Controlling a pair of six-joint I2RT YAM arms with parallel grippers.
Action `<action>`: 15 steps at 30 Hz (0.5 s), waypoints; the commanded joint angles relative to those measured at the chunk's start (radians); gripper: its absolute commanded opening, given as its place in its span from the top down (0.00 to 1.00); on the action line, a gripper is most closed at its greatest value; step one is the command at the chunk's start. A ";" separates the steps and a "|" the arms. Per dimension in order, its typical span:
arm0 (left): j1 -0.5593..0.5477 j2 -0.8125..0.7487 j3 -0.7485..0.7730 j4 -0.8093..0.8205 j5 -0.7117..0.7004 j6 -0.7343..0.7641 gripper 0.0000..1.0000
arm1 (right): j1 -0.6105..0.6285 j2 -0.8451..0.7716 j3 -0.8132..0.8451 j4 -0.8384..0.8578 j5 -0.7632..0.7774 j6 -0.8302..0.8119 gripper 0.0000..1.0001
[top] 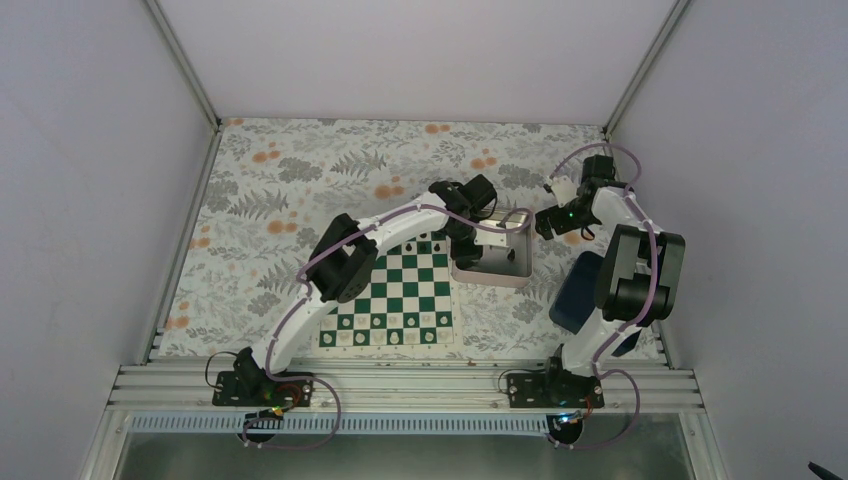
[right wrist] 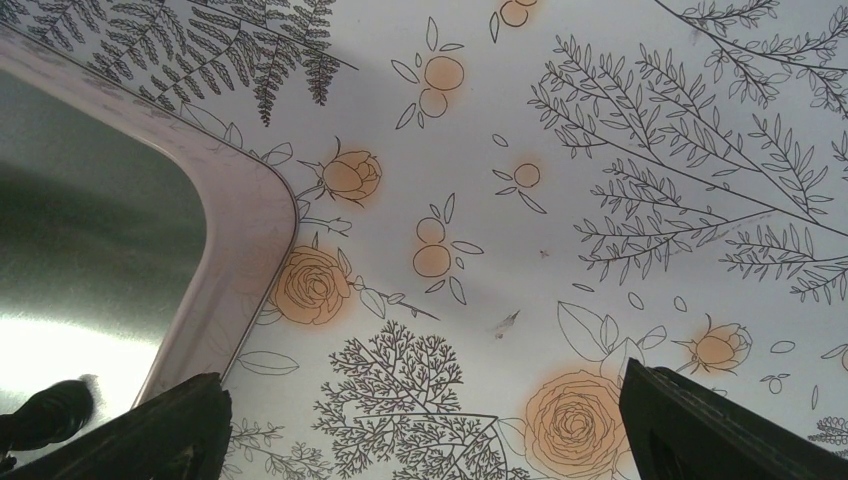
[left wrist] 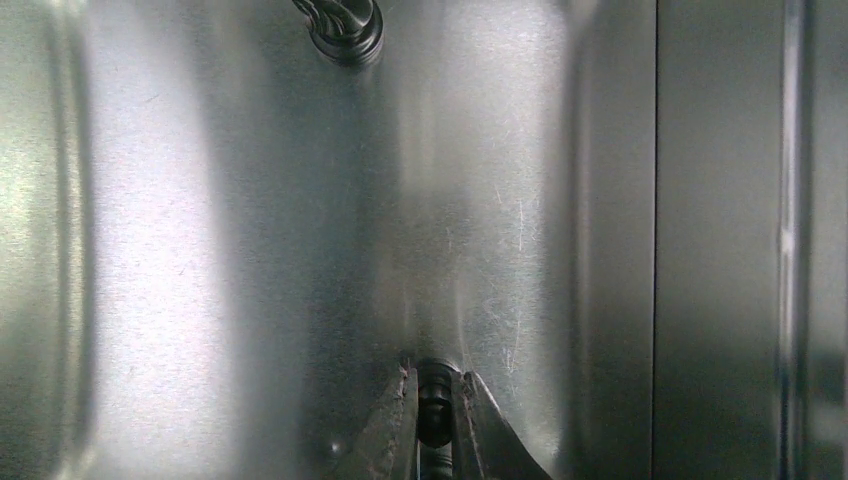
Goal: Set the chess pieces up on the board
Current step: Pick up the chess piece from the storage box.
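A small dark chess piece (left wrist: 434, 410) sat pinched between the two fingers (left wrist: 390, 440) of the left gripper (left wrist: 436, 380), which had closed narrowly around it. The piece was low inside the tray (top: 500, 265), a shiny silver rectangular tray with rounded corners, and whether it touched the tray floor could not be told. A second dark piece (left wrist: 345, 25) lay on the tray floor, well apart from the held one, toward the opposite side of the left wrist view. The board (top: 390, 290), with green and white squares, lay flat just beside the tray, on the side nearer the left arm's base. A few dark pieces (top: 428, 243) stood at the board corner closest to the tray, and more tiny pieces lined the board edge farthest from it, light in colour. The right gripper (right wrist: 425, 380) hung just outside a rounded corner of the tray, on the side away from the board, with its jaws spread wide and nothing between them, above the flowered tablecloth (right wrist: 600, 150). A dark blue box (top: 572, 295) lay near the tray on that same side.
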 commanded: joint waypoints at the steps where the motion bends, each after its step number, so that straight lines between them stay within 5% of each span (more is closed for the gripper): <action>1: 0.001 -0.041 0.038 0.005 0.004 -0.003 0.96 | 0.008 0.011 -0.008 0.000 -0.016 -0.012 0.00; 15: 0.044 -0.177 0.021 -0.042 -0.046 -0.005 0.96 | 0.009 0.014 0.001 -0.005 -0.011 -0.009 0.00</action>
